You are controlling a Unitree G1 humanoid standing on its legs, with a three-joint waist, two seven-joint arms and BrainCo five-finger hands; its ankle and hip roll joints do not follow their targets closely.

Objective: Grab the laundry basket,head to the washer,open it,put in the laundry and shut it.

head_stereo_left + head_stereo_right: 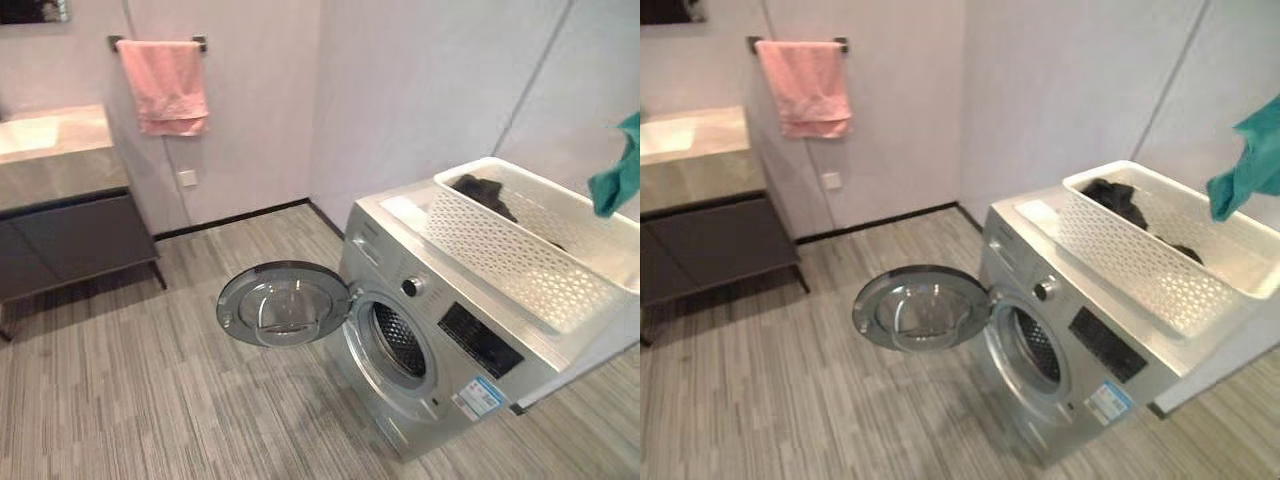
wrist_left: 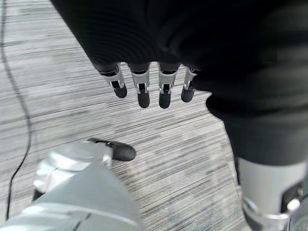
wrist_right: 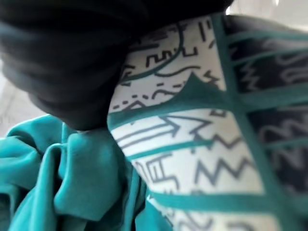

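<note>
Right, washer (image 1: 440, 330) sits on the striped floor (image 1: 150, 400), round door (image 1: 283, 303) swung wide open to its side, dark drum opening (image 1: 398, 340) exposed; can't tell if anything lies inside the drum. White perforated laundry basket (image 1: 520, 250) stands on top of the washer, near the wall side. Inside the basket: a dark garment (image 1: 485, 192) bunched at the far end, and in the right eye view another dark bit further along the basket floor. Teal cloth (image 1: 1250, 160) hangs in the air above the basket's near end, clear of the rim, coming in from the robot's right side. Right wrist view: same teal fabric bunched up just past the dark cover of the right hand (image 3: 67, 62), with a white, teal and dark patterned fabric (image 3: 202, 125) pressed right beside it; the fingers themselves are buried in cloth, so can't tell whether they are clamped or loose. Left hand (image 2: 144, 72) hangs over bare floor, well away from basket and washer, fingers (image 2: 143, 91) straight, side by side and slightly apart, holding nothing, thumb off to one side. Pink towel (image 1: 163, 85) hangs on a wall rail, grey vanity cabinet (image 1: 60, 215) below and beside it.
</note>
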